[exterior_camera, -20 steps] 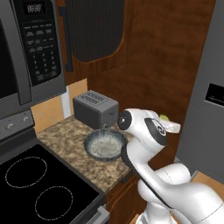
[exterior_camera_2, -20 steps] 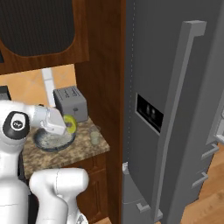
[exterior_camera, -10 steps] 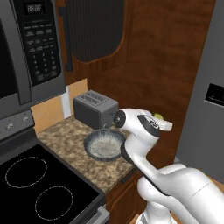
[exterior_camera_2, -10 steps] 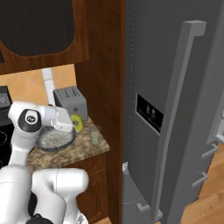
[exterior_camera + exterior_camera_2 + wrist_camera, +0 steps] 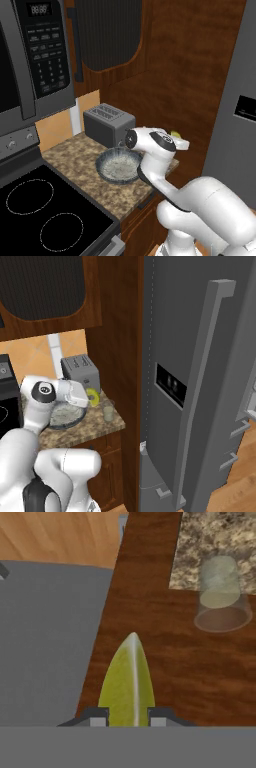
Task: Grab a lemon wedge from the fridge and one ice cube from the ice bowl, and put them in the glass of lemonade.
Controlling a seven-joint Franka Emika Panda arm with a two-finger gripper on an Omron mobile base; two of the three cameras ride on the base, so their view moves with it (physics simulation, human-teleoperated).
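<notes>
- Now gripper pinches a lemon wedge between its fingertips.
- Glass of lemonade stands at the counter's right edge, beside the ice bowl.
- Open fridge stands right of the counter.

Flat even rendered light, soft, slightly blurry

**Kitchen corner, wood and granite**

Dark wood panel wall beside speckled granite counter. Black-faced microwave mounted above black glass cooktop. Boxy grey toaster at counter's back. Orange backsplash. Wood plank floor, lower right.
</notes>
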